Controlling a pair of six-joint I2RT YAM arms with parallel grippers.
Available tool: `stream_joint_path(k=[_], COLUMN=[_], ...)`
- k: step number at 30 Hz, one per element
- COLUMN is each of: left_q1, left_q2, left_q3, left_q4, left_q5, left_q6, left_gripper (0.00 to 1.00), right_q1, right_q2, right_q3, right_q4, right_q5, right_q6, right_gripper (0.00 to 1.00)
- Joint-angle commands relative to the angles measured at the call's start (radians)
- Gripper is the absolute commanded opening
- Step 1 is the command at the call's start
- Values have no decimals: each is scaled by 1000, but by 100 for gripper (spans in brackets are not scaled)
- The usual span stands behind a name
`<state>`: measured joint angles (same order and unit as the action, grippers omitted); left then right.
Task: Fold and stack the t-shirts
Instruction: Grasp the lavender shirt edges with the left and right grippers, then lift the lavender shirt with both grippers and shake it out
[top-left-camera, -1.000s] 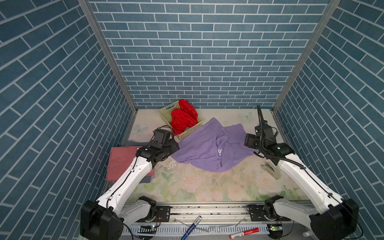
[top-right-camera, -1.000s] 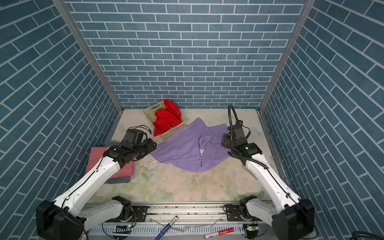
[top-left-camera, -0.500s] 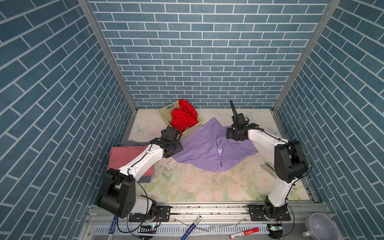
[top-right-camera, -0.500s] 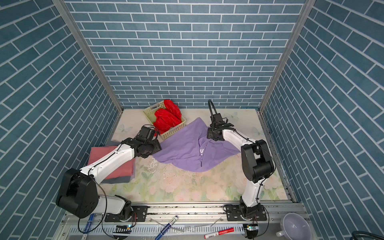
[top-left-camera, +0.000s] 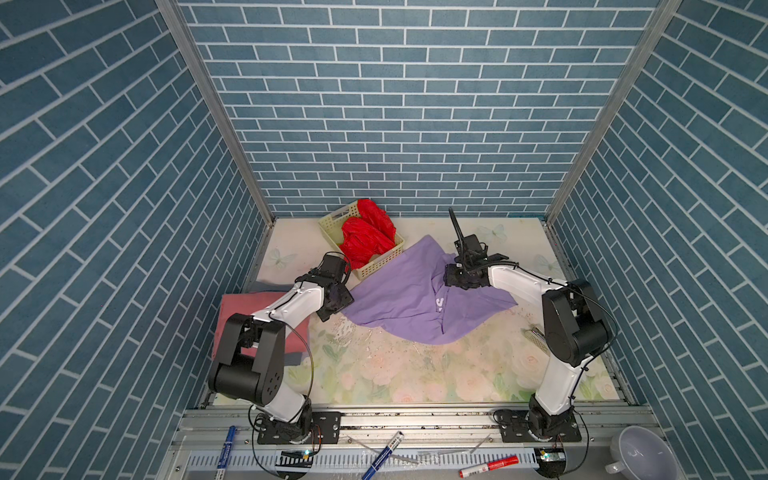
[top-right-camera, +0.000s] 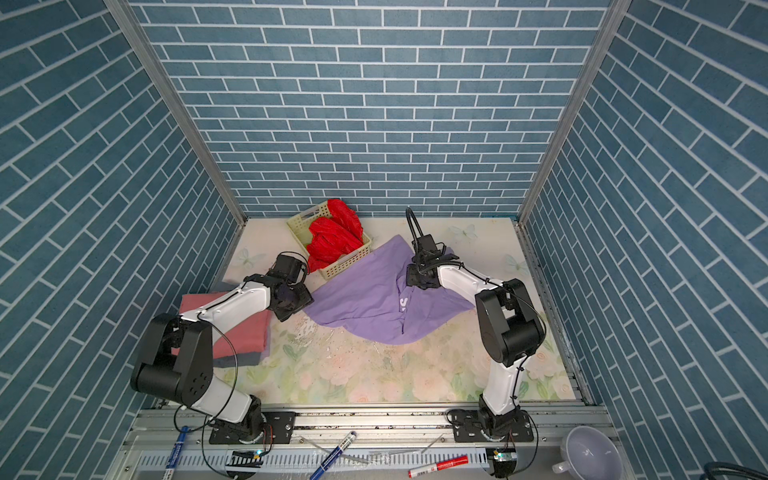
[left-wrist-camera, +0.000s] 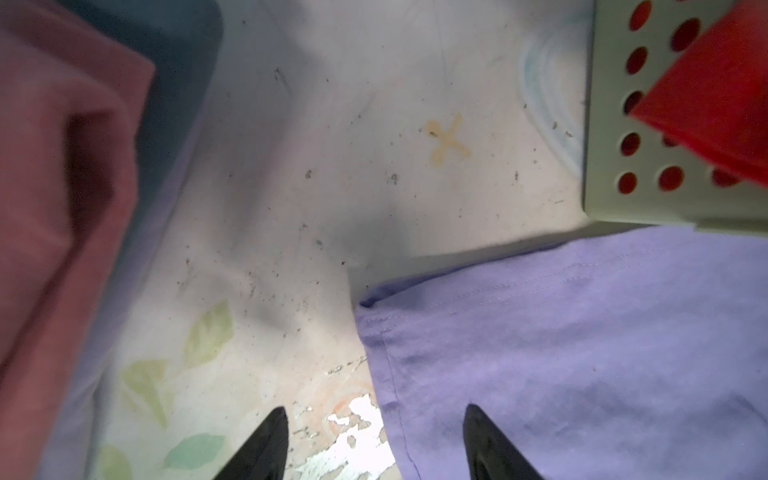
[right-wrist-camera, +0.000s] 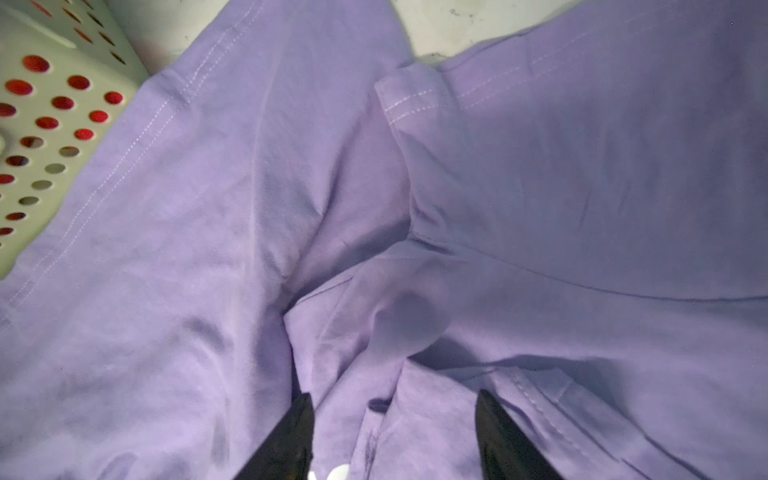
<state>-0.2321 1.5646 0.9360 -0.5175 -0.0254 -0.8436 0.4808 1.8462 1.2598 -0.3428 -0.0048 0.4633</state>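
A lilac-purple t-shirt lies crumpled mid-table, one edge against the front of the basket. My left gripper is open at its left corner, one finger over the hem and the other over bare table. My right gripper is low over the shirt's rumpled upper middle, jaws apart with bunched folds between them. A red t-shirt fills the basket. A salmon-pink t-shirt lies folded on a grey one at the left.
The pale yellow perforated basket stands at the back, left of centre. A small striped object lies near the right arm. Pens and a white cup lie on the front rail. Brick walls close three sides.
Both arms have come down to the purple shirt: the left gripper at its left corner, the right gripper leftward over its upper middle. The right jaws stand narrower.
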Motion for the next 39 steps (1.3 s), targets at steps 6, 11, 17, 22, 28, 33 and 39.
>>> stream_joint_path(k=[6, 11, 17, 22, 28, 33, 39], left_q1=[33, 33, 30, 16, 13, 13, 18], left_q2=[66, 134, 203, 133, -118, -359, -501], left_q3=[42, 41, 29, 0, 14, 87, 245], left_q4=[21, 108, 166, 188, 163, 59, 6], left_q5=[22, 63, 72, 62, 63, 60, 144], left_q6=[66, 69, 53, 28, 20, 26, 70], left_gripper=[67, 67, 54, 22, 0, 0, 0], right_q1=[-2, 14, 36, 35, 4, -38, -51], right_q2=[81, 90, 93, -12, -314, -571, -794], right_q3=[-23, -41, -52, -63, -68, -18, 97], right_q4=[18, 8, 3, -14, -77, -172, -88], right_q5=[3, 5, 5, 89, 268, 456, 640], right_q6=[-40, -40, -37, -12, -24, -72, -265], right_gripper=[57, 49, 12, 0, 0, 0, 0])
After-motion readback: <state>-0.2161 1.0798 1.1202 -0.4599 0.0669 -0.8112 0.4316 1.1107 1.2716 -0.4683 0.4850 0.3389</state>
